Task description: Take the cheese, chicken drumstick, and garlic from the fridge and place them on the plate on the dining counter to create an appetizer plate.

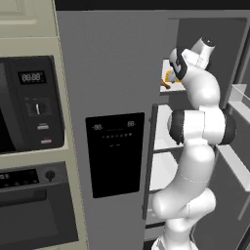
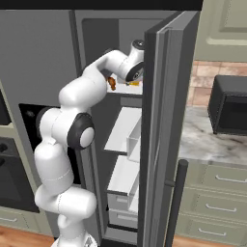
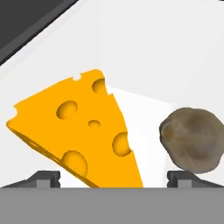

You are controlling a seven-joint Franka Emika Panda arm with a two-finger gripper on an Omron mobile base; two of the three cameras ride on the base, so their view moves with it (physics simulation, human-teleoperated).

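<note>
Reaching into the open fridge (image 1: 112,63), arm stretched to an upper shelf (image 3: 175,52). Hand (image 3: 113,179) spread wide, holding nothing, fingertips (image 3: 46,177) standing either side of the cheese (image 3: 83,127). Cheese lying flat on the white shelf, wedge point toward the hand, broad rind end away and to the left in the hand view. Just beside it on the right, a brownish-grey rounded lump (image 3: 192,138), near the right fingertip; cannot tell what it is, perhaps the garlic. In the left base view, a yellow and orange-brown bit (image 1: 168,78) peeking past the wrist on the same shelf; in the right base view, a brown piece (image 2: 112,83) there too, likely the drumstick.

Step in hand, by the look of it: first pick, with the cheese as target; nothing yet taken out. Next move calls for easing forward and down until the fingertips straddle the wedge, then closing. Worth minding: the wedge tapers, so a grip near the point could slip, and the right fingertip may nudge the lump.
</note>
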